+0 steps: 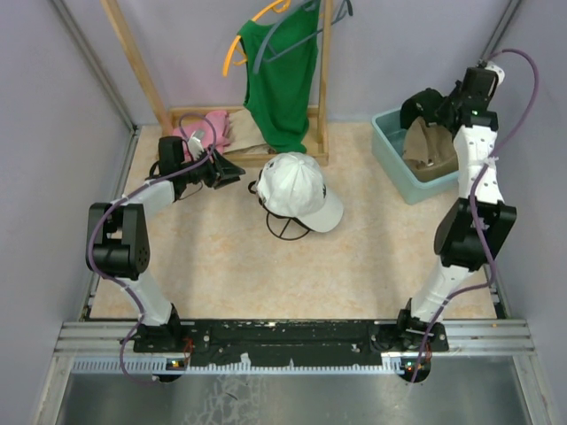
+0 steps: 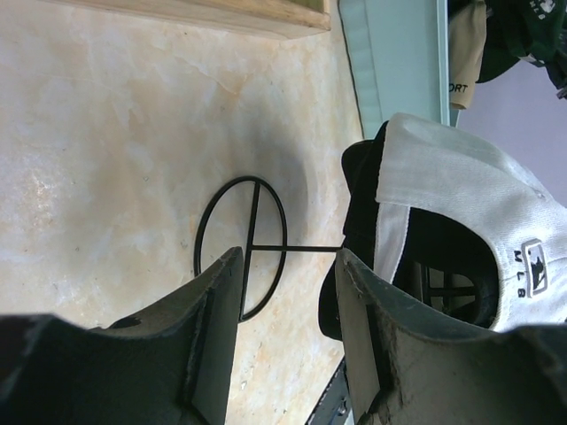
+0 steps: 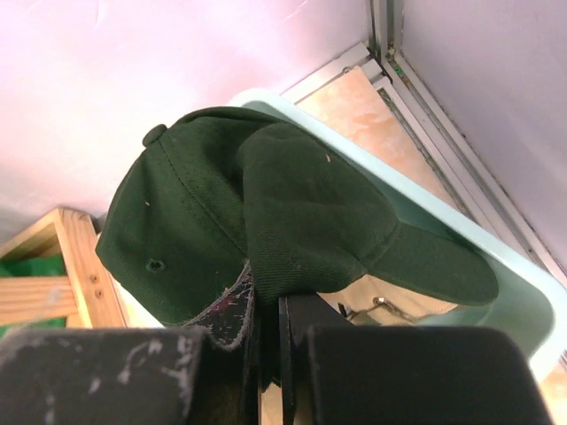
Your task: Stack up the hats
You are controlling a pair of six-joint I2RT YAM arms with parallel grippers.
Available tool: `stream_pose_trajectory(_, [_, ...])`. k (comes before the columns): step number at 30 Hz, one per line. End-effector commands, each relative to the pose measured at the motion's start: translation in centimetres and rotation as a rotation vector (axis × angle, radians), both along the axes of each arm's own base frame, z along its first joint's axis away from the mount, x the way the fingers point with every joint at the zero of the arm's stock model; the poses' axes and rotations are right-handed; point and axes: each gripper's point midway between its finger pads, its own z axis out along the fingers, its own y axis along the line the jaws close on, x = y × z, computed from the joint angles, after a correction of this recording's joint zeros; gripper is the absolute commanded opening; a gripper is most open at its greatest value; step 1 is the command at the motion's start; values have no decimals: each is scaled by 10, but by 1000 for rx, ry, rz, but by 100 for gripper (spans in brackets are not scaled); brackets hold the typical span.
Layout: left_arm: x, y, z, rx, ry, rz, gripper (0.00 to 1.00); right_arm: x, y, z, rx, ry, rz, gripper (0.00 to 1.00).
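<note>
Beige tabletop [image 1: 221, 266]; I see the right arm [image 1: 474, 177] stretched over the teal bin [image 1: 390, 158], right gripper [image 3: 282, 328] clamped on 1 dark cap's [image 3: 266, 204] rim. Left gripper [image 2: 291, 261], fingers [image 2: 213, 310] apart, points at the white cap [image 1: 297, 188] nearby.

Matt weave on white cloth baseball cap [image 1: 301, 186]. Matt, lint-flecked dark cloth baseball cap [image 3: 266, 204]. Metal: thin black wire stand [image 2: 251, 247]. Smooth plastic: pale blue bin [image 3: 532, 310].
</note>
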Motion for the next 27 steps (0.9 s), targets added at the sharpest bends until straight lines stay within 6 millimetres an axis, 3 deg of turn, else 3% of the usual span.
stream_pose_trajectory(1, [5,0,32,-14,-102,-25,52,-25,6,55,-56,-120,38,0])
stream_pose_trajectory(4, [8,0,47,-8,-132,-27,52,-39,15,77,-61,-174,70,0])
stream_pose_trajectory(7, [11,3,63,3,-164,-13,52,-55,24,115,-66,-273,91,0])
stream_pose_trajectory(13, [10,27,95,19,-199,89,55,-69,44,160,-44,-396,169,0])
stream_pose_trajectory(19, [1,39,159,-24,-293,162,56,-76,61,185,-16,-469,233,0])
stream_pose_trajectory(27, [-28,12,256,-125,-406,20,59,-88,116,203,-23,-516,384,0])
